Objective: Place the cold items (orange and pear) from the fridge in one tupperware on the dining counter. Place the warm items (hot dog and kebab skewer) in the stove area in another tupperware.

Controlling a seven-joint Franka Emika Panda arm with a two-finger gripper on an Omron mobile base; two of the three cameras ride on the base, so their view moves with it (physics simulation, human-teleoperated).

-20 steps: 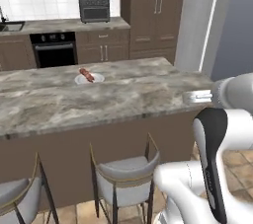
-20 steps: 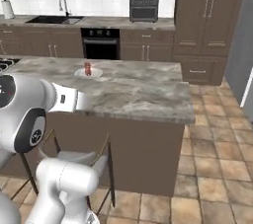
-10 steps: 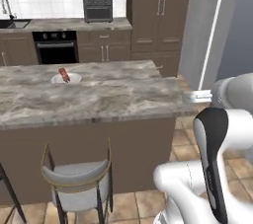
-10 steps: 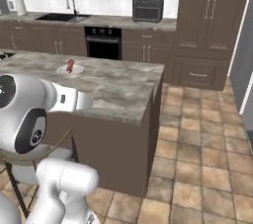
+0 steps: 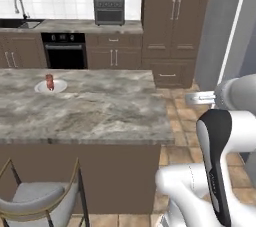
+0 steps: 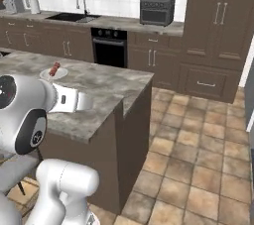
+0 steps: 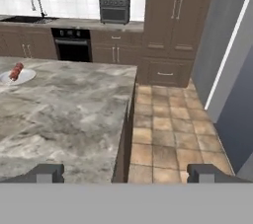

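- Where the marble island counter (image 5: 90, 111) runs toward its left part, a small white plate (image 5: 50, 87) lies with the kebab skewer (image 5: 49, 81) on it: a short stack of reddish-brown chunks, standing upright in the left base view, lying slantwise across the plate in the hand view (image 7: 16, 71).
- Plate sits well in from the counter's edges, bare grey-veined stone all round it.
- Gripper (image 7: 126, 173) hangs over the near right corner of the island, fingers spread wide, one fingertip (image 7: 47, 172) over stone and the other over floor; nothing between them.
- Counter's right edge drops straight to tan tiled floor (image 6: 198, 159), a broad open aisle between the island and the tall brown cabinets (image 5: 172, 21).
- Grey fridge side (image 7: 222, 55) bounds the aisle on the right.
- Stool (image 5: 40, 206) tucked against the near side of the island, lower left.
- Back wall: sink with tap (image 6: 79, 8), black oven (image 5: 65, 51), dark toaster oven (image 5: 109, 10) on the back counter.
- No writing or brand mark legible anywhere; the oven's panel is too small to read.
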